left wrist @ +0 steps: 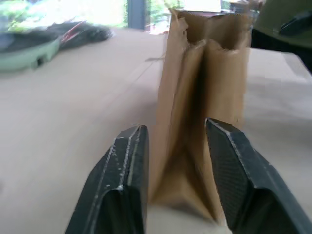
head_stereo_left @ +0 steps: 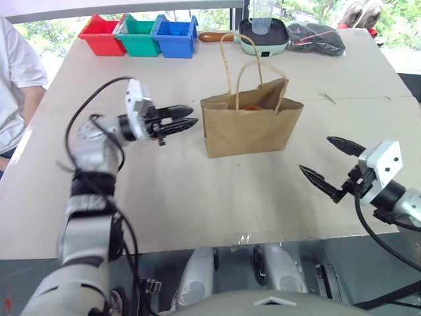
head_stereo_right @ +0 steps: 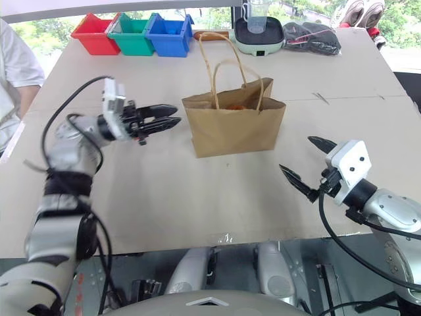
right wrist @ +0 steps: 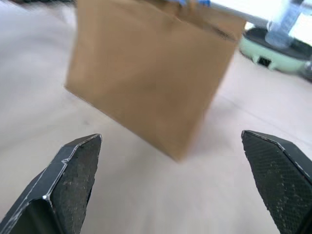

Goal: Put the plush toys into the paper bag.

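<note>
Two pincers hang over the bench (head_stereo_left: 197, 210), one at each side of the single bag (head_stereo_left: 250, 128). Nearest is the right pincer (head_stereo_left: 335, 164), its two black fingers spread wide with nothing between them, aimed inward toward the bag's right end but well apart from it. A little farther in, the left pincer (head_stereo_left: 185, 117) points level at the bag's left end, just beside it without touching; its fingers stand narrowly parted and hold nothing. In the left wrist view the bag's folded side gusset (left wrist: 204, 97) shows between the fingers (left wrist: 122, 180).

The bag stands upright near the middle of the bench, mouth up, its long axis running left to right, its broad face toward the robot. Its two loop handles (head_stereo_left: 231, 59) rise above the rim. Inside the mouth, a patch of orange-brown (head_stereo_left: 250, 106) shows, one toy lying in the bag; how many toys are in there cannot be told.

At the far edge stand three bins in a row: red (head_stereo_left: 102, 34), green (head_stereo_left: 139, 36), blue (head_stereo_left: 175, 36). To their right sit a pale green appliance (head_stereo_left: 264, 36) with a clear cup (head_stereo_left: 262, 16) on it, then a dark bundle (head_stereo_left: 317, 38). A person's white sleeve (head_stereo_left: 16, 66) shows at the left edge.
</note>
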{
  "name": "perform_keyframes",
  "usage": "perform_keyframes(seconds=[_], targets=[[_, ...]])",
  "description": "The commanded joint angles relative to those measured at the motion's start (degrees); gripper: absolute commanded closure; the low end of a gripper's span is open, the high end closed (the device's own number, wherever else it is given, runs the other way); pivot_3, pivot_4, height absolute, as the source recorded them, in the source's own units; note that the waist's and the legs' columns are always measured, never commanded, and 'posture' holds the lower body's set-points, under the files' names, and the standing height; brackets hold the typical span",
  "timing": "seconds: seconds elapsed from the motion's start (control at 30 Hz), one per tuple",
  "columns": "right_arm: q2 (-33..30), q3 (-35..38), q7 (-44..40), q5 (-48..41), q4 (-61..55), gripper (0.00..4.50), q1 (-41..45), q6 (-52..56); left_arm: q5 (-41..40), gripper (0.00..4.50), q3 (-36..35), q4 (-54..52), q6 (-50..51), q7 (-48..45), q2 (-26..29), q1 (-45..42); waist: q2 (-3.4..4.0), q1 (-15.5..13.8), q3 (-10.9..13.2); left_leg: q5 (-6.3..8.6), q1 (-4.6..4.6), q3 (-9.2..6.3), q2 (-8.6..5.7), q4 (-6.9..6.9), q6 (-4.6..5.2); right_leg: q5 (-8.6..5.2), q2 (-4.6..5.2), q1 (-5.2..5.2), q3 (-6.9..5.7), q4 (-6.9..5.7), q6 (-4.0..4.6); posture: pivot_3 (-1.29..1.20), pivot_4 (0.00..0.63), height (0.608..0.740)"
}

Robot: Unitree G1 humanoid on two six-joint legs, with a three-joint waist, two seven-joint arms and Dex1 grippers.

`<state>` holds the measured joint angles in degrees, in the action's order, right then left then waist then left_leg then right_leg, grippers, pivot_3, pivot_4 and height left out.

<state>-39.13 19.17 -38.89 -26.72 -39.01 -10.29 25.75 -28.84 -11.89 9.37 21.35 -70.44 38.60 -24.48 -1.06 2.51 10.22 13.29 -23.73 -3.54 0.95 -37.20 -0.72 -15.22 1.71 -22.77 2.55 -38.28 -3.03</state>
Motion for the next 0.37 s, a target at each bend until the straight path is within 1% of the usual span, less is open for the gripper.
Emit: perform_keyframes(seconds=[0.03, 0.13, 0.23, 0.27, 0.3, 0.37], targets=[[-1.8, 5.7, -3.9, -0.6, 2.0, 0.00, -1.8, -3.7, -4.9, 2.31, -4.6, -15.7, 8.6, 7.1, 1.5, 7.8, -0.01, -0.8, 0.0, 0.00, 0.03, 0.00, -0.03, 0.02, 0.00, 0.00, 0.07, 0.07, -0.04, -0.01, 0.00, 0.00, 0.150, 0.740], [-3.7, 8.9, -8.0, -2.0, 4.7, 0.00, -4.2, -4.6, -7.9, 2.31, -7.7, -25.8, 13.5, 11.6, 1.8, 16.7, -0.02, -2.1, 0.0, 0.00, 0.00, 0.06, -0.07, -0.16, 0.00, 0.01, 0.08, 0.17, -0.18, -0.02, 0.00, 0.00, 0.150, 0.740], [-5.3, 10.4, -11.2, -2.9, 6.8, 0.00, -6.1, -4.7, -8.3, 2.31, -9.8, -31.6, 14.6, 14.9, 1.2, 24.7, -0.01, -2.2, 0.0, -0.01, 0.10, 0.16, -0.08, -0.20, -0.01, -0.01, 0.12, 0.30, -0.14, 0.02, 0.01, 0.00, 0.150, 0.740], [-5.8, 10.4, -12.0, -2.9, 7.0, 0.00, -6.6, -4.6, -8.3, 2.31, -10.3, -32.4, 14.3, 16.0, 0.6, 26.4, -0.01, -2.2, 0.0, -0.01, 0.15, 0.20, -0.08, -0.20, 0.00, -0.01, 0.11, 0.32, -0.11, 0.03, 0.02, 0.00, 0.150, 0.740], [-6.2, 10.4, -12.6, -2.8, 7.4, 0.00, -6.7, -4.7, -10.1, 2.31, -10.5, -33.0, 14.7, 16.0, 0.0, 27.1, 0.01, -2.1, -0.1, -0.01, 0.16, 0.23, -0.08, -0.20, 0.00, -0.01, 0.10, 0.32, -0.11, 0.03, 0.02, 0.00, 0.150, 0.740], [-6.7, 10.3, -13.4, -2.9, 7.8, 0.00, -6.7, -4.7, -7.8, 2.31, -8.5, -33.8, 13.0, 16.7, 0.4, 28.2, 0.01, -2.1, -0.1, 0.00, 0.18, 0.28, -0.07, -0.19, 0.00, -0.01, 0.08, 0.32, -0.10, 0.03, 0.02, 0.00, 0.150, 0.740]])
